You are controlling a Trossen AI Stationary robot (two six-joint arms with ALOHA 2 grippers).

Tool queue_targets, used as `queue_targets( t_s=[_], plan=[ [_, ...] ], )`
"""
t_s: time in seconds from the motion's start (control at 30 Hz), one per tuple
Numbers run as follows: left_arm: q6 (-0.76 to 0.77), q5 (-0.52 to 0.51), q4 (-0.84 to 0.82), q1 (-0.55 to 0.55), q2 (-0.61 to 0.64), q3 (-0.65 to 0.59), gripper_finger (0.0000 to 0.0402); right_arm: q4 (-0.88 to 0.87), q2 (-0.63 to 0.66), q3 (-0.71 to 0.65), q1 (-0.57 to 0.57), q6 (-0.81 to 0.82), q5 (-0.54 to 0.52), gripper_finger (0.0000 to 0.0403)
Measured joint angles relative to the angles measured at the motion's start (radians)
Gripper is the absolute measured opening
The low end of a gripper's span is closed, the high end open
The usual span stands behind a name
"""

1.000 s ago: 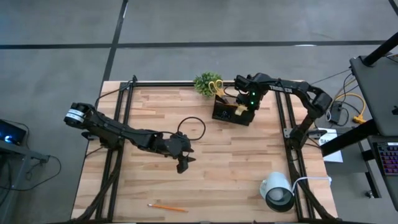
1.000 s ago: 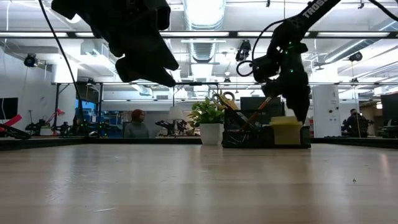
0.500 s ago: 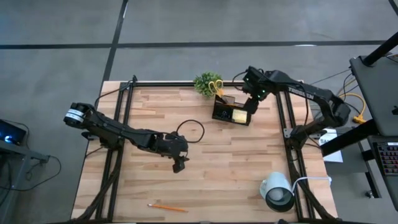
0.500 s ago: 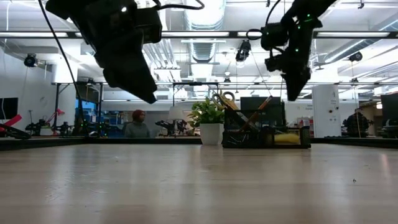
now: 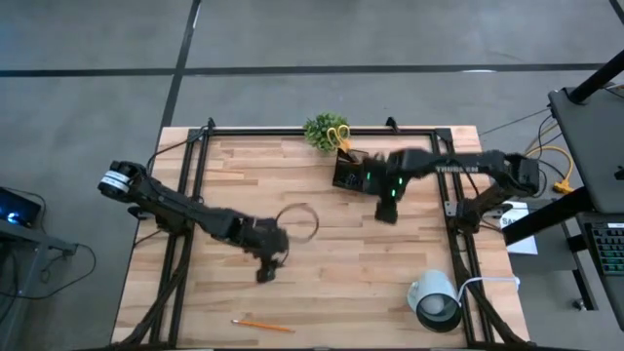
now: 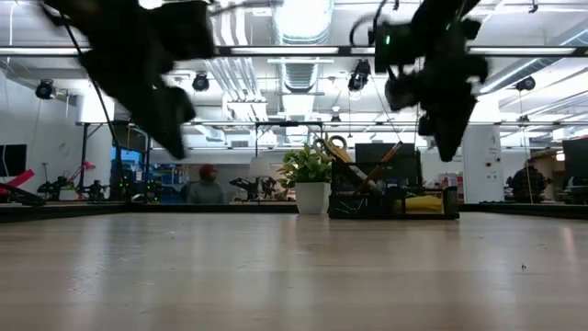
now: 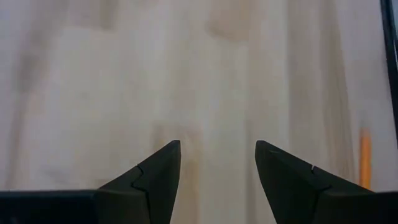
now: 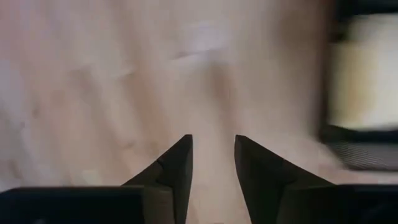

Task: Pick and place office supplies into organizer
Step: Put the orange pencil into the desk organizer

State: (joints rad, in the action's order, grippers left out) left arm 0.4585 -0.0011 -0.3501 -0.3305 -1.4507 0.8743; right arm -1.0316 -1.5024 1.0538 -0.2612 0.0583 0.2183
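Right now my left claw hangs part-open and empty over the wooden counter, since the orange pencil lies near the front edge. Right claw, part-open w/ nothing in it, sits just off the black wire-mesh organizer holding yellow-handled scissors.

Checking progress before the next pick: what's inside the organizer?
The organizer holds yellow-handled scissors, an orange pencil and a yellow sticky-note pad; anything lower is hidden by the mesh.

Pale striped wood tabletop, black mesh organizer centre-top, yellow scissors, green plant, orange pencil lower left, white cup.
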Motion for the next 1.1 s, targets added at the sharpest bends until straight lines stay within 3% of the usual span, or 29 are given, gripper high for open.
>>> queue_targets(
  t_s=[0.23, 0.43, 0.57, 0.63, 0.9, 1.1],
  plan=[
    [-0.055, -0.007, -0.095, -0.283, -0.007, -0.017, 0.0192, 0.144, 0.002, 0.000, 0.361, 0.084, -0.084, 0.0126],
    [0.022, -0.005, -0.065, -0.508, -0.011, -0.010, 0.0192, 0.349, -0.008, 0.004, 0.539, 0.265, -0.120, 0.0169],
    [0.080, -0.039, 0.007, -0.616, -0.020, -0.002, 0.0192, 0.378, -0.066, 0.043, 0.621, 0.325, -0.195, 0.0195],
    [0.119, -0.093, 0.008, -0.650, -0.045, 0.005, 0.0192, 0.385, -0.107, 0.071, 0.646, 0.328, -0.226, 0.0201],
    [0.230, -0.132, -0.016, -0.677, -0.267, 0.061, 0.0192, 0.385, -0.327, 0.256, 0.682, 0.341, -0.223, 0.0203],
    [0.382, -0.257, -0.077, -0.676, -0.343, 0.103, 0.0185, 0.350, -0.438, 0.437, 0.683, 0.353, -0.222, 0.0203]
  ],
)
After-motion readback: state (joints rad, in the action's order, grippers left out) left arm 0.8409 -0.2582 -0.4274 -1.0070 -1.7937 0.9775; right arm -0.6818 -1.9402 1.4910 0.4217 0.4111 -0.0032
